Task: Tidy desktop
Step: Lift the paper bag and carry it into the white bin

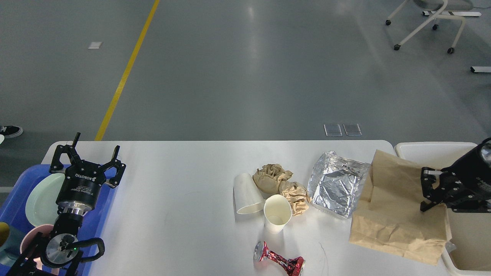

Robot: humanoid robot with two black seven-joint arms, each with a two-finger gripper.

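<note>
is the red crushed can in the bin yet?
No, the red crushed can lies on the desktop near its front edge, well left of the cream bin.

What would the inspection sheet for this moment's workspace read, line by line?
Surface: the desktop, white, bare between the blue tray and the cups.
Job's things: brown paper bag held up at the right edge, beside the cream bin.
Clutter: foil container, two crumpled paper balls, tipped paper cup, upright paper cup, crushed red can.
Grippers: left gripper open, over the blue tray that holds a pale green plate; right gripper shut on the bag.
Cables: black loop on the left arm.
Surroundings: grey floor, yellow line, wheeled chair.
</note>
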